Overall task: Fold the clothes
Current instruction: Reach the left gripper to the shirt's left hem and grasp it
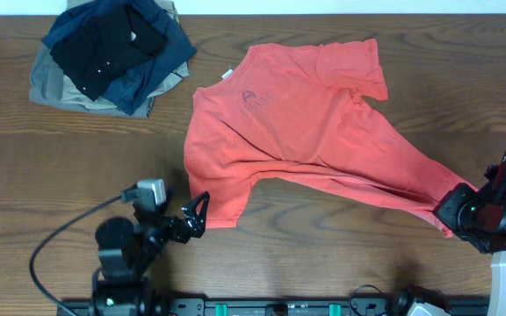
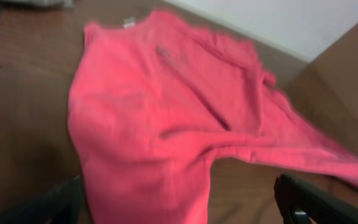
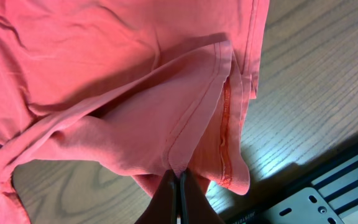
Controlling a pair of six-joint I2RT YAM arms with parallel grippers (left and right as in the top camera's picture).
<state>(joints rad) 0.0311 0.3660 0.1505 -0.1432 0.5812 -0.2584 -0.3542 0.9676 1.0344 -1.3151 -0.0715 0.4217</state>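
Observation:
The coral-red T-shirt lies crumpled on the wooden table, neck label toward the back left and a small dark chest logo showing. One corner is drawn out to the front right, where my right gripper is shut on it. In the right wrist view the closed right gripper pinches a fold of the T-shirt just beside its stitched hem. My left gripper stands open at the shirt's front-left edge. In the blurred left wrist view the T-shirt fills the middle, with red cloth lying between the spread left gripper fingers.
A pile of black, navy and grey folded garments sits at the back left of the table. A black mounting rail runs along the front edge, and a cable loops from the left arm's base.

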